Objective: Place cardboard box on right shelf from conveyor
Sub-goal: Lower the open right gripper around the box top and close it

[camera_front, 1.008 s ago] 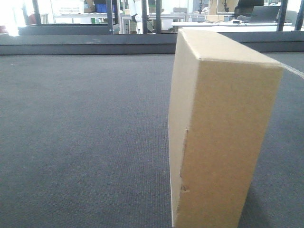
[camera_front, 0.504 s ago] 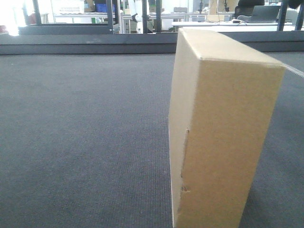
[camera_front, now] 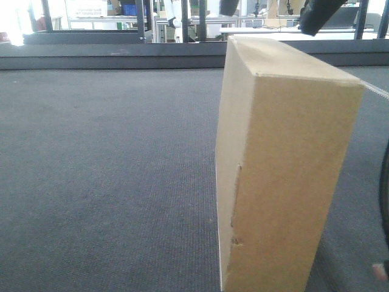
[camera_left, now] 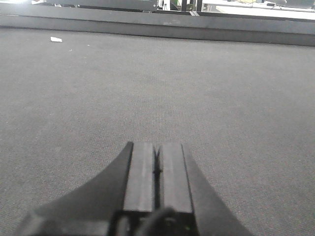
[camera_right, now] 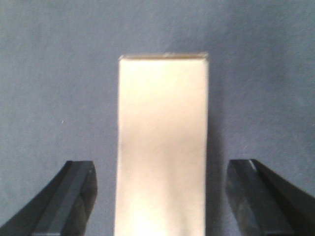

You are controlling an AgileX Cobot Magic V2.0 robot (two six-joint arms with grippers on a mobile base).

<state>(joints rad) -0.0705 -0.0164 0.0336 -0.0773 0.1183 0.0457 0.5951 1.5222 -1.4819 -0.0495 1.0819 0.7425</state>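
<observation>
Found the right gripper [camera_right: 162,169] spread wide straight above the cardboard box [camera_right: 162,142], stood on edge on the conveyor [camera_front: 109,170], slim top running lengthwise between the jaws, left gripper [camera_left: 157,157] pressed together with no box in sight.

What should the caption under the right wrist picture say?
Open right gripper above the cardboard box, one finger each side, on the conveyor.

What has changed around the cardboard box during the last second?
A dark arm part has come into the front view from the top right, above the cardboard box. A dark edge now shows at the right border. Nothing was gripped: the right gripper is open, astride the box. The box stands unmoved on the conveyor.
</observation>
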